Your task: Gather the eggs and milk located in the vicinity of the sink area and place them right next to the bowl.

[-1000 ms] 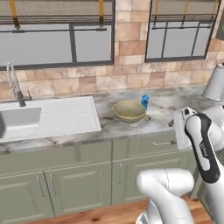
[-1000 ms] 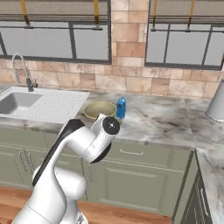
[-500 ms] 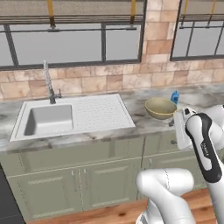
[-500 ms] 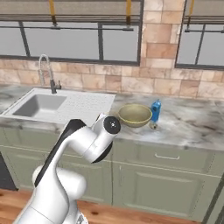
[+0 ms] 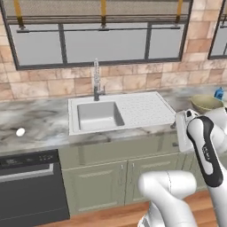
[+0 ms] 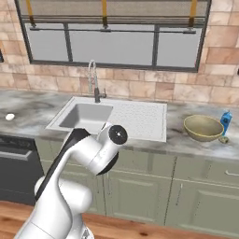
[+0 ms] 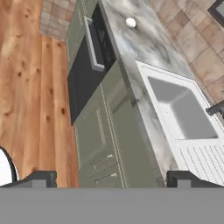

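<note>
Base drove left; milk (image 6: 226, 122) sits beside bowl (image 6: 203, 127), egg (image 5: 20, 131) waits at table's (image 5: 40, 119) left end, gripper (image 7: 111, 178) spread, empty.

The sink (image 5: 95, 116) sat centred in the marble counter (image 5: 40, 119), its faucet (image 5: 96, 80) upright behind the basin. One egg (image 5: 20, 131) lay on the counter, well left of the sink. The bowl (image 5: 205, 103) and milk (image 5: 218, 93) stood together at far right.
</note>
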Motion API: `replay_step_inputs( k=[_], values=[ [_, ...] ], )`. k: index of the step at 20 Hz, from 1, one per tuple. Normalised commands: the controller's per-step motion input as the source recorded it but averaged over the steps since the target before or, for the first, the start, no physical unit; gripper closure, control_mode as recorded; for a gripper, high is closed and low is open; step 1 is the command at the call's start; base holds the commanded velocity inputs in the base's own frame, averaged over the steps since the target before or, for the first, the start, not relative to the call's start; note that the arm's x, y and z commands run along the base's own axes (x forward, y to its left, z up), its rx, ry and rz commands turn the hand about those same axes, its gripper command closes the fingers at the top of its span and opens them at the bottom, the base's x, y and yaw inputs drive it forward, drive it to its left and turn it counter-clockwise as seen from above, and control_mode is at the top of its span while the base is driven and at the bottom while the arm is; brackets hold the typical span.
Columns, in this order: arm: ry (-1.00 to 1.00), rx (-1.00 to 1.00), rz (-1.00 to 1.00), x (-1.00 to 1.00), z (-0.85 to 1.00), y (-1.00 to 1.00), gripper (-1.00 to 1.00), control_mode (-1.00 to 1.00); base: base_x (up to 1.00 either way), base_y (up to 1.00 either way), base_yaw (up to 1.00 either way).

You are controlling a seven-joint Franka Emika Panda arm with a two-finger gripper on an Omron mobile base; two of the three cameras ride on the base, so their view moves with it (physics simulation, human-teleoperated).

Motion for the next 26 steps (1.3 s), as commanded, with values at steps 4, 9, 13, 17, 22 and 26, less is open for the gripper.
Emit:
replay_step_inputs(
  k=[4,9,13,17,22,26],
  values=[
    [0.00,0.00,0.00,0.00,0.00,0.00,-1.00,1.00,-0.17,1.00,0.00],
    [0.00,0.00,0.00,0.00,0.00,0.00,-1.00,1.00,-0.07,0.98,0.00],
    [0.00,0.00,0.00,0.00,0.00,0.00,-1.00,1.00,-0.01,0.95,0.00],
    [0.00,0.00,0.00,0.00,0.00,0.00,-1.00,1.00,0.00,0.90,0.00],
    [0.00,0.00,0.00,0.00,0.00,0.00,-1.00,1.00,0.00,0.79,0.00],
    [0.00,0.00,0.00,0.00,0.00,0.00,-1.00,1.00,0.01,0.52,0.00]
  ],
)
